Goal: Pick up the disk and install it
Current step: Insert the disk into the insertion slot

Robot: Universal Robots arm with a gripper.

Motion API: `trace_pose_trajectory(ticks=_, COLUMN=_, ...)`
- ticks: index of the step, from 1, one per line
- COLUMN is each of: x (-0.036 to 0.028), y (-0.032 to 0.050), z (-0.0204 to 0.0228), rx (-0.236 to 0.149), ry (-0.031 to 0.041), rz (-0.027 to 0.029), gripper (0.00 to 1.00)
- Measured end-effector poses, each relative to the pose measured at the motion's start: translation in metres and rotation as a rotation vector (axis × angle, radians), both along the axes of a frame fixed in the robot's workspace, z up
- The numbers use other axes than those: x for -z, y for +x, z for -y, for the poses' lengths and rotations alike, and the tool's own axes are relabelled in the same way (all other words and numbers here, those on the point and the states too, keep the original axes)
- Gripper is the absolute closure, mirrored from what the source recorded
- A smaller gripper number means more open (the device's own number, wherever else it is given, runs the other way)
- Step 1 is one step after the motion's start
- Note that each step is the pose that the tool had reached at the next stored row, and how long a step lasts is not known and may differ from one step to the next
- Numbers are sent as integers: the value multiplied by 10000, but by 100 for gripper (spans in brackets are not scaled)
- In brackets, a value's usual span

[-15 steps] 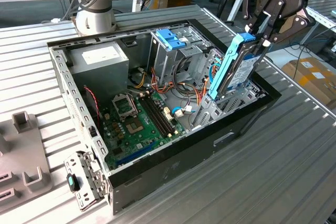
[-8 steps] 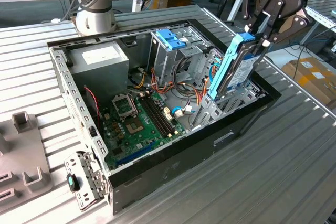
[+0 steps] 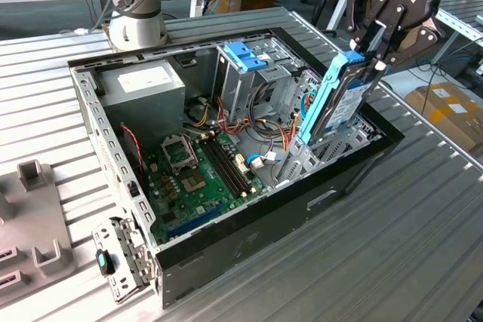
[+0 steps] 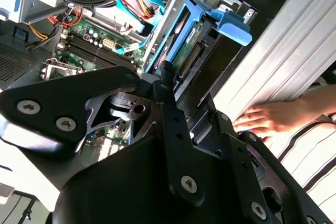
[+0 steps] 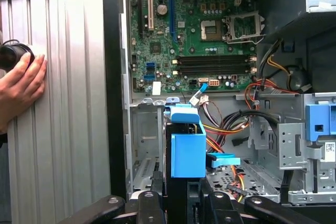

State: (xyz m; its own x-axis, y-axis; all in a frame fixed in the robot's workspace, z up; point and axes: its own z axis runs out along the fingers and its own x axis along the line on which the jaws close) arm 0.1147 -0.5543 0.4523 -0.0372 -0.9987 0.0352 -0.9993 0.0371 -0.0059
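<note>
The disk [image 3: 336,103], a silver-grey drive in a light-blue carrier, stands on end and leans a little. Its lower end is down in the metal bay [image 3: 306,157] at the end of the open computer case [image 3: 249,239] on the exterior view's right. My gripper [image 3: 370,54] is shut on the disk's upper end from above. In the second wrist view the disk [image 4: 181,38] runs away from my gripper [image 4: 188,87] into the bay. The first wrist view looks down the blue end of the disk [image 5: 187,150] between the black fingers [image 5: 149,199].
A tall drive cage with a blue latch [image 3: 245,54] stands beside the bay, with loose cables [image 3: 264,141] and the motherboard [image 3: 200,171] below. A person's hand [image 4: 268,119] rests on the ribbed table by the case. A grey fixture [image 3: 30,216] lies at the exterior view's left.
</note>
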Motion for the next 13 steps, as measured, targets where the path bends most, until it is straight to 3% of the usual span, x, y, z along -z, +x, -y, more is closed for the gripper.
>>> trace_pose_trajectory(ticks=3, x=34, y=0, z=0, rx=0, ry=1, rz=0, gripper=65)
trace_pose_trajectory(ticks=13, x=280, y=0, z=0, rx=0, ry=0, rz=0, gripper=65)
